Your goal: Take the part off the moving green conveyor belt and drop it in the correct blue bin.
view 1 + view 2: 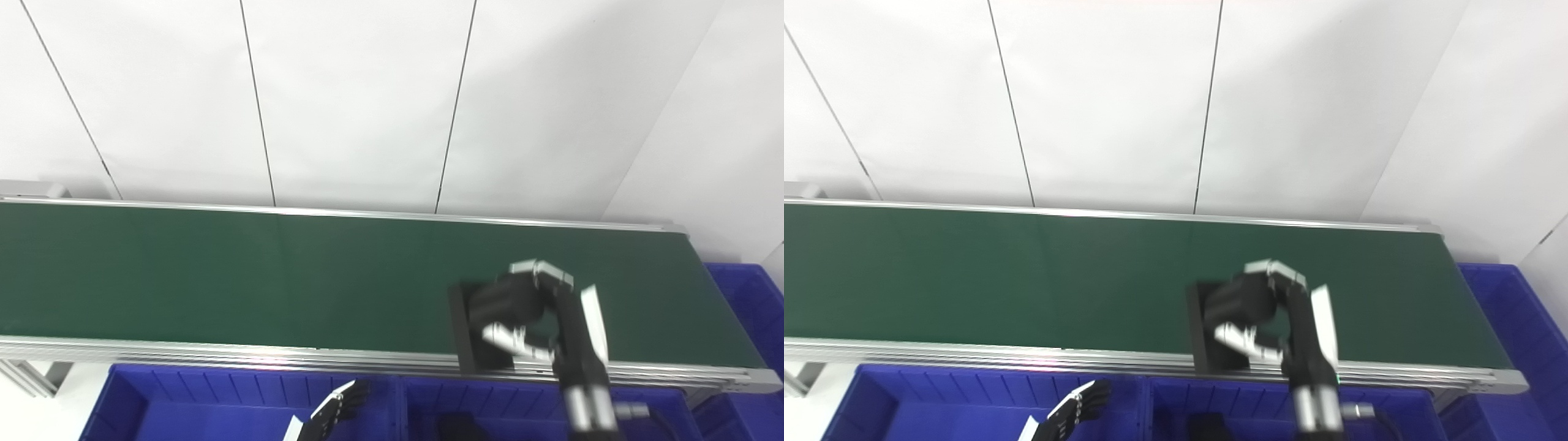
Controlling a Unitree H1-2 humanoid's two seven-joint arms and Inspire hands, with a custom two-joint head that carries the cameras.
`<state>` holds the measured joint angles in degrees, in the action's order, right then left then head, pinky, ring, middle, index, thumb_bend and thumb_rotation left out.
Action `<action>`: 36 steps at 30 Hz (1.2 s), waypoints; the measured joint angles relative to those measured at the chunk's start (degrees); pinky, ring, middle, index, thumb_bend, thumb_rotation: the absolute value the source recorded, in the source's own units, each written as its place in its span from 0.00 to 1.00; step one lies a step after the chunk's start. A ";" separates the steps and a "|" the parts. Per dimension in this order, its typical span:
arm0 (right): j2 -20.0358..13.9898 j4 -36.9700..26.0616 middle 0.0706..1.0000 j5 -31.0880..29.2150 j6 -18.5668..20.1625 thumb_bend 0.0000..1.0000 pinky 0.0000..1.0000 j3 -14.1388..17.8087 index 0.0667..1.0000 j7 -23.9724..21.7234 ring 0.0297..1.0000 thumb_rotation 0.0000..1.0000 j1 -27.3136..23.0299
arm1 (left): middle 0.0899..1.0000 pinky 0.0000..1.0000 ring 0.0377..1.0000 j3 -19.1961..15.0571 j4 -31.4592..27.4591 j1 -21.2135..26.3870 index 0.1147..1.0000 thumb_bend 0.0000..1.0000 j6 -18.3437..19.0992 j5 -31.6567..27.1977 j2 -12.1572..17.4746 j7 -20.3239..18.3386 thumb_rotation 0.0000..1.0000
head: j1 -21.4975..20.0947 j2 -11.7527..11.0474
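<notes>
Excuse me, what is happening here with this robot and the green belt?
The robot's right hand is closed around a flat black part at the near edge of the green conveyor belt, with the part partly over the belt's metal rail. The left hand waits low over a blue bin in front of the belt, holding nothing. A neighbouring blue bin already contains something dark. The part has not been dropped yet.

A factory-style sorting cell: a green conveyor belt [245, 275] on aluminium rails, blue bins [214, 398] alongside, plain white wall panels [355, 98]
</notes>
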<state>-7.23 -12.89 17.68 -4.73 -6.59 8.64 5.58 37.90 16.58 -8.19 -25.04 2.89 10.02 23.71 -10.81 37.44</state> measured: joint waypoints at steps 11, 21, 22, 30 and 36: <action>-0.03 5.48 0.53 5.13 -1.34 0.49 0.32 -0.31 0.44 0.01 0.44 0.00 9.12 | 0.82 0.79 0.81 -7.81 -3.64 -1.95 0.80 0.74 0.00 -0.88 -1.57 -7.79 0.64 | 2.29 4.92; 2.69 15.15 0.47 13.28 -1.24 0.51 0.33 -1.88 0.46 4.39 0.38 0.00 9.84 | 0.82 0.78 0.81 -12.69 -6.76 -4.19 0.80 0.76 0.00 -1.20 -3.15 -14.36 0.61 | 2.11 9.05; 2.73 15.61 0.45 14.39 -0.86 0.51 0.32 -2.09 0.49 4.70 0.36 0.00 9.72 | 0.81 0.78 0.81 -13.36 -7.18 -4.34 0.79 0.76 0.01 -1.23 -3.15 -15.07 0.62 | 1.67 9.75; 2.66 15.85 0.48 18.90 7.12 0.51 0.44 -3.22 0.48 2.43 0.40 0.00 7.32 | 0.81 0.76 0.80 -16.68 -7.68 -4.76 0.78 0.76 0.01 -1.80 -3.52 -19.00 0.62 | 0.97 11.16; 0.80 15.29 0.88 17.49 8.71 0.70 0.78 -5.28 0.81 -1.94 0.87 0.14 6.22 | 0.80 0.76 0.79 -18.20 -7.83 -5.26 0.78 0.75 0.01 -2.16 -5.13 -20.84 0.62 | 1.05 11.42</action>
<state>-6.43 2.40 35.17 3.97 -11.87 6.70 11.80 19.70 8.75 -13.45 -25.04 0.73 4.89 2.87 -9.76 48.87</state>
